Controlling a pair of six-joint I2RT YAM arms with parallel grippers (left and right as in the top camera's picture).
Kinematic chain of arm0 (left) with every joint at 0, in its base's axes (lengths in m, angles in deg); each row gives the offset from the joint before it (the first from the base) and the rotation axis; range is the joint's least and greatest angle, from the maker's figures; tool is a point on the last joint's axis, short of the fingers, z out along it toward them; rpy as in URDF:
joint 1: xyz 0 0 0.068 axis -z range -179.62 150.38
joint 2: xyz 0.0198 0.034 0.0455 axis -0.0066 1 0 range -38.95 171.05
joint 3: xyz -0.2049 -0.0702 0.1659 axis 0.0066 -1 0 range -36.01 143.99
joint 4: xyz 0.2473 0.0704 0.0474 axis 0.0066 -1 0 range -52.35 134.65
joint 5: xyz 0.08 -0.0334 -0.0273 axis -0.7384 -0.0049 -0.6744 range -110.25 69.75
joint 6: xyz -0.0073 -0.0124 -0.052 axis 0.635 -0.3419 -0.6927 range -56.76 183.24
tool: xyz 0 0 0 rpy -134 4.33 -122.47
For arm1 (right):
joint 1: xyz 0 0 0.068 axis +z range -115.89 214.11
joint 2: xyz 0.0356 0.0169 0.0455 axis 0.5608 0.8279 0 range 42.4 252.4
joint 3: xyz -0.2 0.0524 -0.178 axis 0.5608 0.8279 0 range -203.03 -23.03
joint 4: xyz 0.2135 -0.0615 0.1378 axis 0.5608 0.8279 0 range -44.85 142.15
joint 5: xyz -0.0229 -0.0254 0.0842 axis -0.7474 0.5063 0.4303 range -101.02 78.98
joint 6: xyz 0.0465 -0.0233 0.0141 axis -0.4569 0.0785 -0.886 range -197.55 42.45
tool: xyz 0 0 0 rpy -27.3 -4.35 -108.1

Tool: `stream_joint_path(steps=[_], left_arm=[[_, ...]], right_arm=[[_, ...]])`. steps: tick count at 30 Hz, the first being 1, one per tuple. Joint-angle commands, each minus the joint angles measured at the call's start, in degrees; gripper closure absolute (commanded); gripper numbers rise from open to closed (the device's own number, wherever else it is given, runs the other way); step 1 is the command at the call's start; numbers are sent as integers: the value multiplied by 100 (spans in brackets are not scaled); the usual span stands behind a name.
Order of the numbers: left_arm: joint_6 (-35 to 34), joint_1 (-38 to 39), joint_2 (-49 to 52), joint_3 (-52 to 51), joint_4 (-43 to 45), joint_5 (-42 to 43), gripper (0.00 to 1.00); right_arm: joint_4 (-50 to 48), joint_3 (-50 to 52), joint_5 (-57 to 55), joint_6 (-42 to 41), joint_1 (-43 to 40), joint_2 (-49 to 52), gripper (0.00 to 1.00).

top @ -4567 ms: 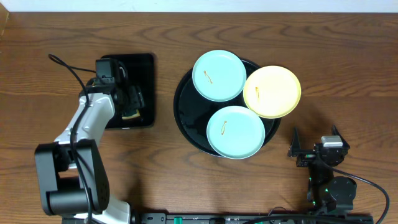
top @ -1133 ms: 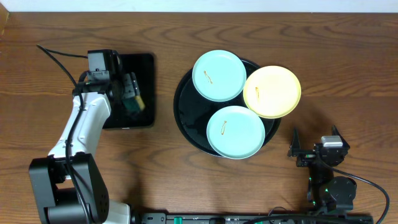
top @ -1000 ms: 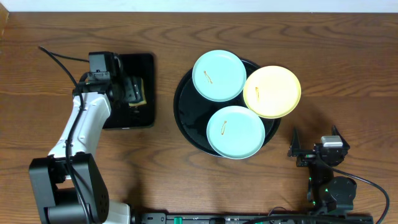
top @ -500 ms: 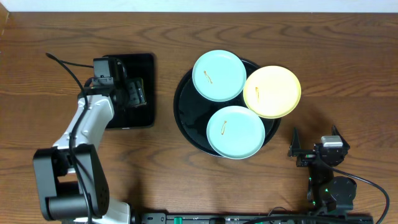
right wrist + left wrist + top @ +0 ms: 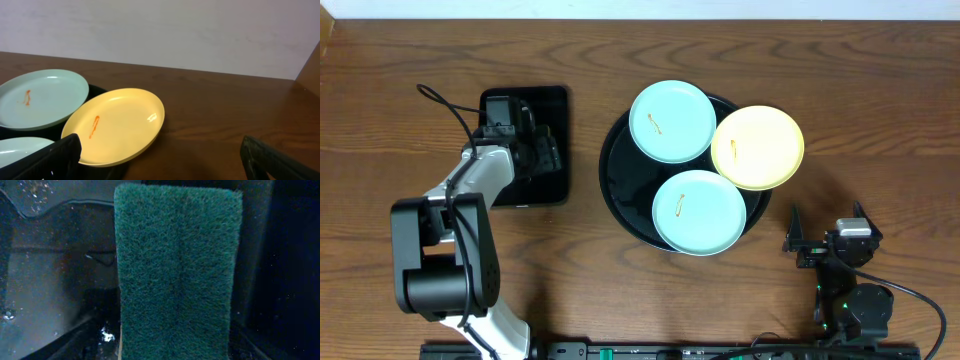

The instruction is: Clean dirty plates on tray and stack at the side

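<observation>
Three plates lie on the round black tray: a pale blue one at the back, a pale yellow one overhanging the right rim, and a pale blue one at the front. Each has an orange-brown streak. My left gripper is over the rectangular black tray, far left of the plates, closing on a green scouring sponge. My right gripper is open and empty, right of the round tray. Its wrist view shows the yellow plate and a blue plate.
The rectangular tray's floor looks wet and speckled in the left wrist view. Bare wood table lies right of the round tray and along the front. A pale wall stands behind the table.
My left arm has swung a little to the right over the rectangular tray, not yet holding the sponge. The plates and the right arm have not moved.
</observation>
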Motion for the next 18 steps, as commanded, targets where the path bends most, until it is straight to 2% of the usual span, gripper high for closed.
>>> stream_joint_path(steps=[1,2,4,7,9,10,18], left_arm=[[225,7,170,-35,9,-15,28],[223,7,184,-37,9,-79,31],[236,7,181,-35,44,-136,43],[245,4,179,4,57,-136,66],[264,-9,107,85,-92,-138,87],[262,-13,35,136,-210,-138,92],[195,-22,-1038,269,-973,-136,93]], right_arm=[[24,11,-13,-94,57,0,1],[24,11,-13,-94,59,0,1],[24,11,-11,-94,57,0,1],[24,11,-13,-94,57,0,1],[24,11,-13,-94,57,0,1],[24,11,-13,-94,57,0,1],[24,11,-13,-94,57,0,1]])
